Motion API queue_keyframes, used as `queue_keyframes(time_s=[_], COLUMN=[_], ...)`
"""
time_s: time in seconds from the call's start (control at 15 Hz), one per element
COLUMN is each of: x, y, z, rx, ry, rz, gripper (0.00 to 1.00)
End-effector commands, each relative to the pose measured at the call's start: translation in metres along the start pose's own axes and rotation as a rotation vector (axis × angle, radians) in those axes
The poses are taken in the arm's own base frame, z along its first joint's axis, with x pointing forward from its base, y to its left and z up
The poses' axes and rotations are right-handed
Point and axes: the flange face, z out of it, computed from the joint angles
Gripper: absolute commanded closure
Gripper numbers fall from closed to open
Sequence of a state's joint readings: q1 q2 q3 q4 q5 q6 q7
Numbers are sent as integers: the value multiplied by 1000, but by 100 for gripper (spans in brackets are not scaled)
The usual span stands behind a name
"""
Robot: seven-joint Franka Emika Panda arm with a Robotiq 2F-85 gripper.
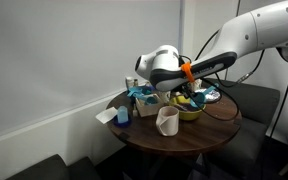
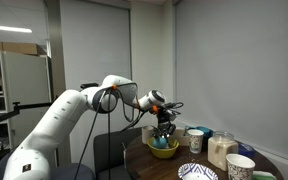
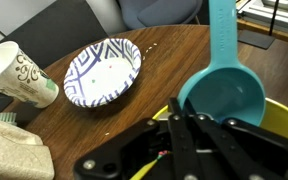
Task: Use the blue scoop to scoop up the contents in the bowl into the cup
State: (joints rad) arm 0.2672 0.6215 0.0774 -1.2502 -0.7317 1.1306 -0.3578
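In the wrist view, the blue scoop [image 3: 227, 90] fills the right half, its hollow empty and its handle pointing away. My gripper [image 3: 197, 119] is shut, its fingertips meeting on the scoop's near rim. Just behind and below them runs the rim of the yellow-green bowl [image 3: 284, 112]. In both exterior views my gripper [image 1: 181, 93] [image 2: 164, 130] hangs just over the bowl [image 1: 191, 112] [image 2: 164, 150]. The off-white cup [image 1: 167, 121] stands upright at the table's front, beside the bowl. The contents are hidden.
A white bowl with a blue pattern [image 3: 104, 72] [image 2: 197, 172] sits on the round wooden table [image 1: 199, 135]. A patterned paper cup [image 3: 19, 75] stands beside it. Several cups and containers [image 2: 224, 150] crowd one side of the table, with blue items [image 1: 136, 98] and a white box [image 1: 106, 115] elsewhere on it.
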Motion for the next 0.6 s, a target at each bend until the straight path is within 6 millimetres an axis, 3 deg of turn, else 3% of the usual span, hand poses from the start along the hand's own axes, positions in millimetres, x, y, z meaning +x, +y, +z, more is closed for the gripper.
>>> queue_keyframes(time_s=[0.0, 0.27, 0.53], x=[20, 45, 56], y=[-9, -21, -25], z=[1, -3, -11], rx=[-75, -129, -145], ry=[-49, -23, 36], rz=[-21, -43, -55], gripper=[99, 99, 99])
